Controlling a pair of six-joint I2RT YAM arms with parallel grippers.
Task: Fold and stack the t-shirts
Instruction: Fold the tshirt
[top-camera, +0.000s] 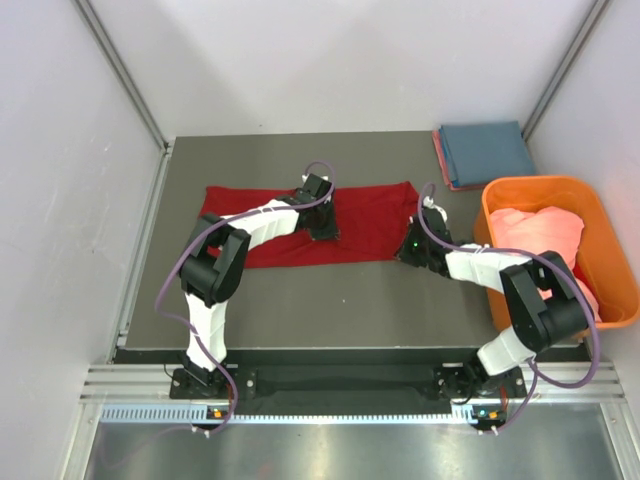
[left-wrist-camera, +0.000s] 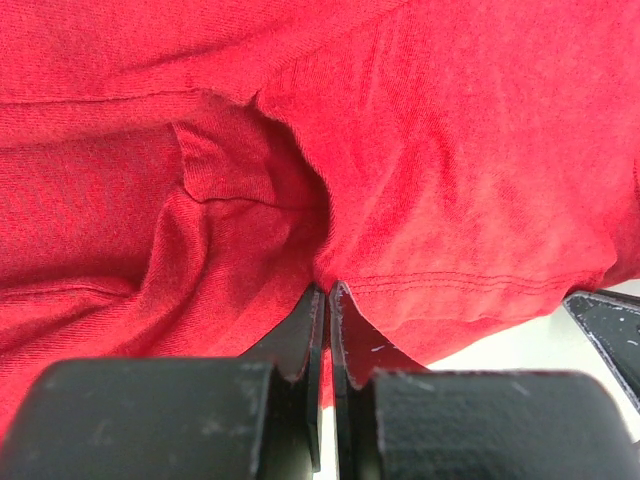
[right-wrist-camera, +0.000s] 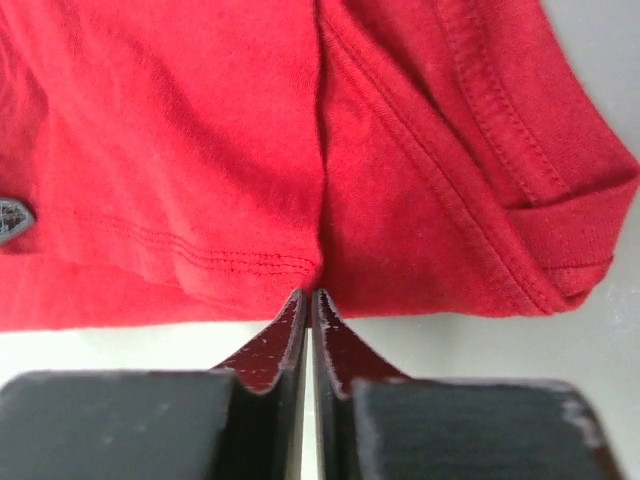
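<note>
A deep red short-sleeved cloth t-shirt (top-camera: 375, 225) lies as a long band across the middle of the dark desk (top-camera: 300, 310), reaching from near the left edge toward the right. It is thin, limp knit: light to lift, but it will sag, wrinkle and trail wherever nothing supports it.

The left arm's fingers (left-wrist-camera: 326, 310) are closed on it about mid-band, with a ridge of cloth gathered up between them. The right arm's fingers (right-wrist-camera: 308, 300) are pressed together at the stitched hem by the shirt's near right corner. I can't tell whether they've caught any cloth or only touch its edge.

To my eye the double-stitched hems and sleeve cuffs are the best holds. They are firmer and less likely to slip than a single layer.

A folded blue t-shirt (top-camera: 488, 150) sits at the far right corner on a salmon-pink one (top-camera: 440, 160). More salmon-pink cloth (top-camera: 545, 235) fills the orange plastic tub (top-camera: 540, 183) off the right edge.
</note>
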